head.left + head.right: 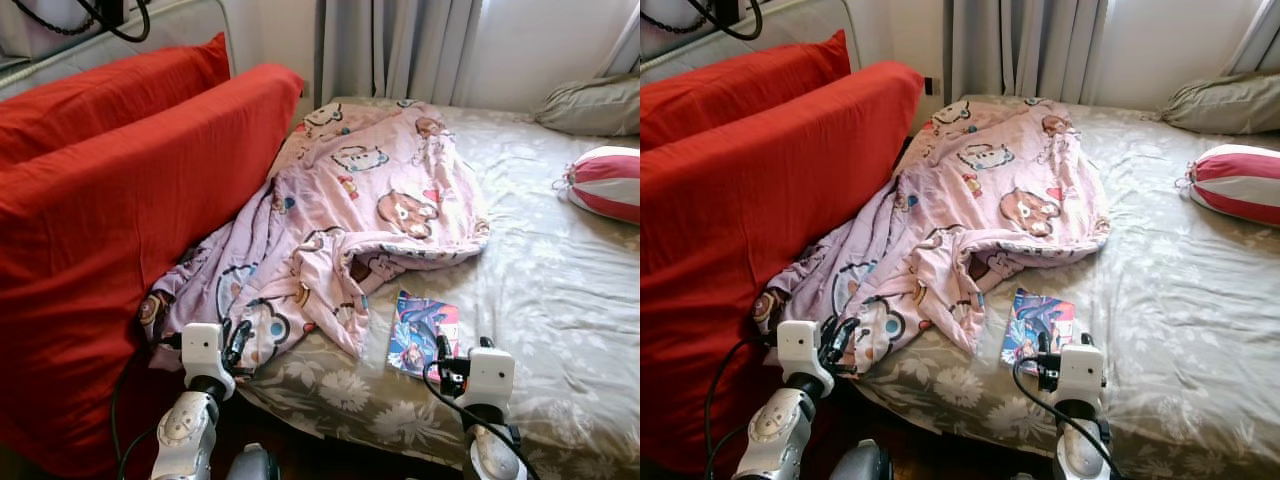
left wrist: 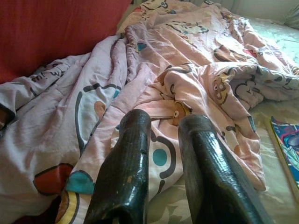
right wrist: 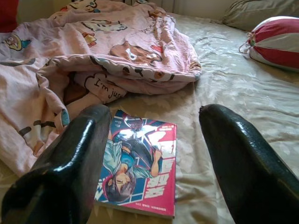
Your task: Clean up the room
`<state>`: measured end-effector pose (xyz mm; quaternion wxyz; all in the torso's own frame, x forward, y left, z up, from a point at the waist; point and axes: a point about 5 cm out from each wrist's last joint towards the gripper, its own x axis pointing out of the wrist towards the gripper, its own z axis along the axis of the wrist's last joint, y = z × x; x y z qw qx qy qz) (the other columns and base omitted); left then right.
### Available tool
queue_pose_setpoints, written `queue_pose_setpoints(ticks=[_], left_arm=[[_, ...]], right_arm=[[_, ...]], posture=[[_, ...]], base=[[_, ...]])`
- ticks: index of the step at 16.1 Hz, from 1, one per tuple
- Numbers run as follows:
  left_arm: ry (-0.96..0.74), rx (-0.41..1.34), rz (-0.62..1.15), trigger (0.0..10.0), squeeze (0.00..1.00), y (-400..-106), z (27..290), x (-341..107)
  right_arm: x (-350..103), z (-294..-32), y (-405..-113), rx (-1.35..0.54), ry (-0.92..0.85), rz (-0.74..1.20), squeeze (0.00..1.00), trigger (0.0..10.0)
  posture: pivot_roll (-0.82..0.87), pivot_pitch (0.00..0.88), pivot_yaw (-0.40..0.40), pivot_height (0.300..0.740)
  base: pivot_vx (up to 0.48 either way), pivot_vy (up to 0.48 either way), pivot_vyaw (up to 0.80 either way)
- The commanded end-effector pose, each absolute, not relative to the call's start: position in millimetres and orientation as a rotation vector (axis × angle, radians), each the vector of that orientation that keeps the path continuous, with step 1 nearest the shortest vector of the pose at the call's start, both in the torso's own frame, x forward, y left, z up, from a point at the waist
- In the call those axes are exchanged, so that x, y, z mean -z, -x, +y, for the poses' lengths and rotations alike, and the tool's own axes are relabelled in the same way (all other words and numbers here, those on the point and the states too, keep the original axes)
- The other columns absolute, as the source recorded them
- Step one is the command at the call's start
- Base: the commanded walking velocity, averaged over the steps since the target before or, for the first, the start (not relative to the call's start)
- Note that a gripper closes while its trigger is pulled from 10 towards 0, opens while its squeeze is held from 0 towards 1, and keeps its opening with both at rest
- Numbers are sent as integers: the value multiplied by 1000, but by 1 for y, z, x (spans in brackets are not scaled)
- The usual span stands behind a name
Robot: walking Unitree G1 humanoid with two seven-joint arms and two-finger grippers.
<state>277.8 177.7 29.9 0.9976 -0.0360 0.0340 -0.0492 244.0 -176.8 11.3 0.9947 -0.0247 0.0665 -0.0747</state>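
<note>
A book (image 1: 423,333) lies flat on the bed (image 1: 560,290), lower centre, long axis running away, just ahead of the wide-open right hand (image 3: 154,154).

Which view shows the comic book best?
Right wrist view: the comic book lies flat on the bed, whole cover visible between the right gripper's open fingers. Both eye views show it small beside the pink blanket. The left wrist view catches an edge.

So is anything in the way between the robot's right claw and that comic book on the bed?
Nothing visible is. The right gripper is open, and the comic book lies flat on the bedsheet straight ahead. The pink blanket lies just beyond the book.
</note>
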Motion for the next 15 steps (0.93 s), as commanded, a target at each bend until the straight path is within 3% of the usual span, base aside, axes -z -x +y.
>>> queue_pose_setpoints(ticks=[1, 11, 15], left_arm=[[73, 107, 67, 10000, 0, -280, 177, -32], [73, 113, 59, 10000, 0, -281, 174, -34], [72, 112, 60, 10000, 0, -281, 173, -34]], right_arm=[[-10, -177, -244, 148, 43, 148, 0, 10000], [-6, -178, -245, 178, -43, 176, 0, 10000], [1, -186, -243, 257, -125, 226, 0, 10000]], posture=[[-66, 71, 5, 661], [-60, 80, 3, 661], [-57, 81, 1, 661]], base=[[281, 0, 0], [392, 0, 0], [68, 0, -280]])
